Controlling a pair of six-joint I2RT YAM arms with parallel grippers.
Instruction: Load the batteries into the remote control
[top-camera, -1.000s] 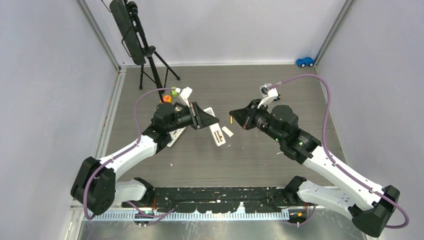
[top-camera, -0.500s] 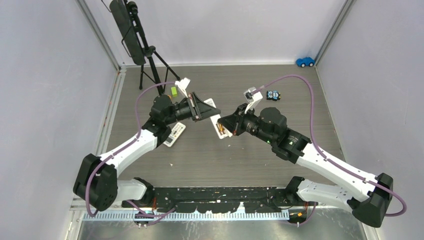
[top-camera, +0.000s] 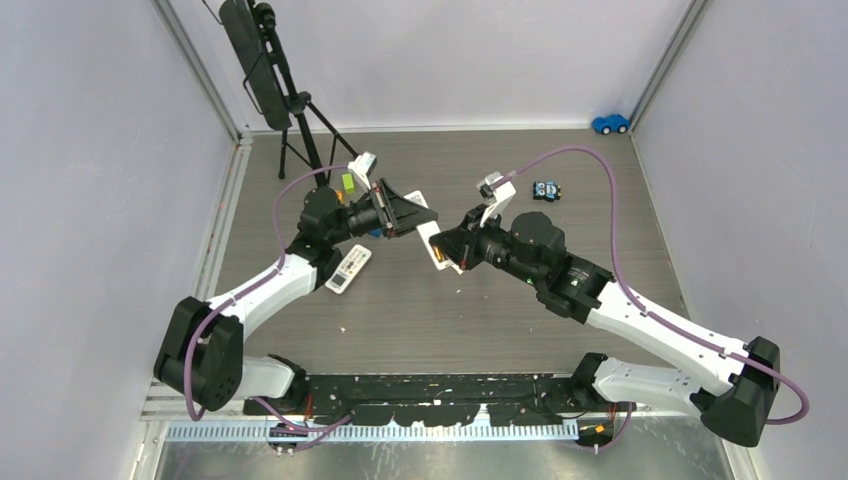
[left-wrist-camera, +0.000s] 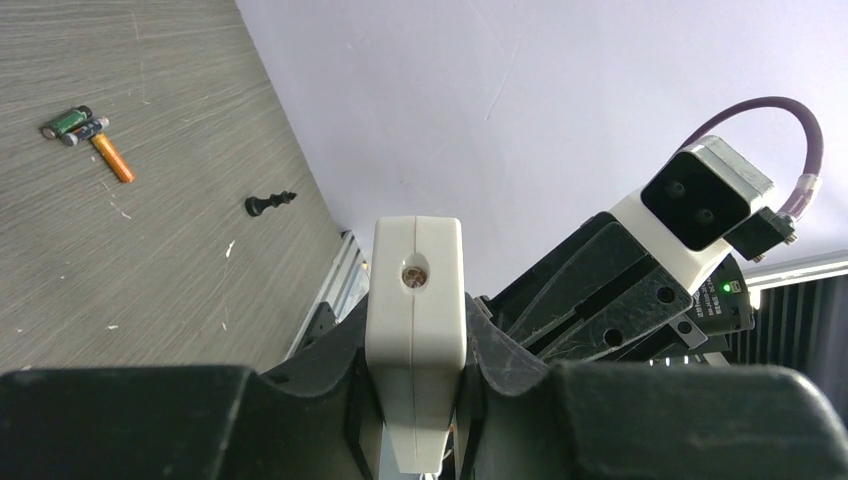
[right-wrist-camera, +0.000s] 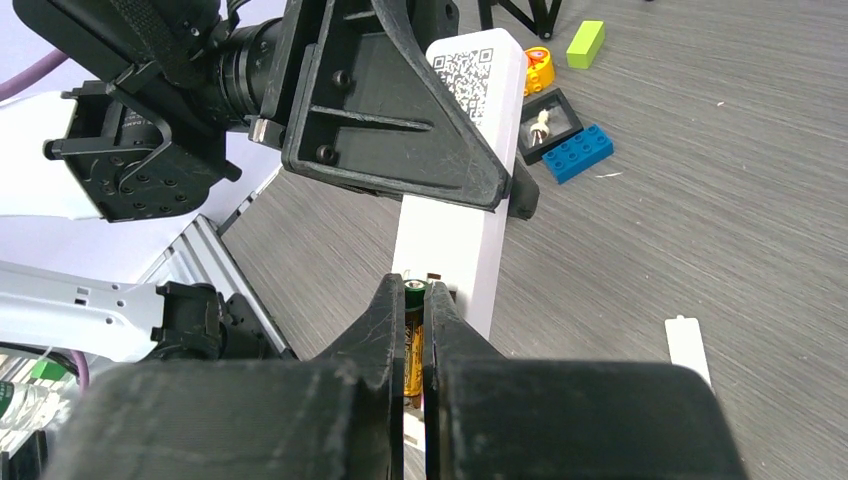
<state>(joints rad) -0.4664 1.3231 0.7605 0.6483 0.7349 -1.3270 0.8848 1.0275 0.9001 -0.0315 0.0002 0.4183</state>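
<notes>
Backdrop: grey wood-grain table (top-camera: 500, 310), pale lilac walls on three sides, both arms reaching in over the middle.
Left gripper (top-camera: 408, 213): clamped on the white remote (top-camera: 430, 243), carrying it tilted and seemingly off the table, back face turned to the right arm.
Right gripper (right-wrist-camera: 412, 335): shut with nothing held, tips against one battery (right-wrist-camera: 413, 315) at the remote's bay, dark green at the tip, copper lower down.
Key relation: battery right at the open bay on the remote's near end, long axis running along the remote's length. Touching or just shy of it, cannot tell.
Nearer arm: right, no contest, already at the bay with empty closed fingers.
Next move, by judgement: calls for a short push into the slot, kept in line with the bay, with the left grip steady.
Room: very tight between the two grippers, with open table to the near side for backing away.
Spares: loose batteries (left-wrist-camera: 85, 128) lying flat, well apart from both grippers.
Cover: white battery door (right-wrist-camera: 688, 348) flat on the table, beside the remote and out of the path.
Risk: likely a skewed entry and a slipped battery.
</notes>
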